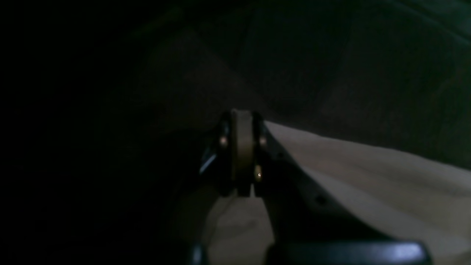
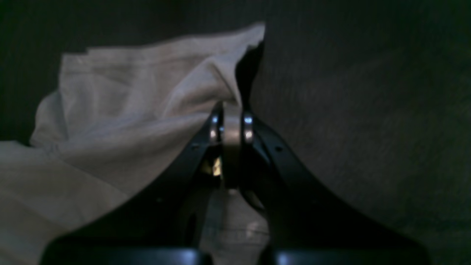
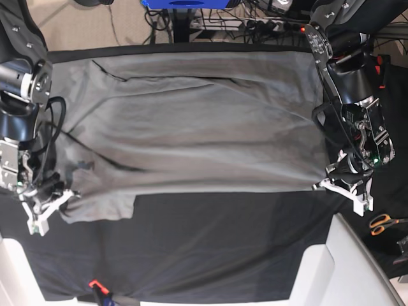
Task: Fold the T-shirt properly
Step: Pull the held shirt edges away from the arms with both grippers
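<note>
With both sets of fingers, left and right, pinched on the T-shirt edge, I should carry it evenly across the black table cloth.

T-shirt: matt grey cloth (wrinkled); table cloth: matt black.

Robotics lab, tangled cables on floor, black-clothed table, orange-handled scissors

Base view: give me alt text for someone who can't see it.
A grey T-shirt lies spread across a black table cloth, seen from above. The left gripper and the right gripper are each shut on a near corner of it. Orange-handled scissors lie at the right edge.
</note>
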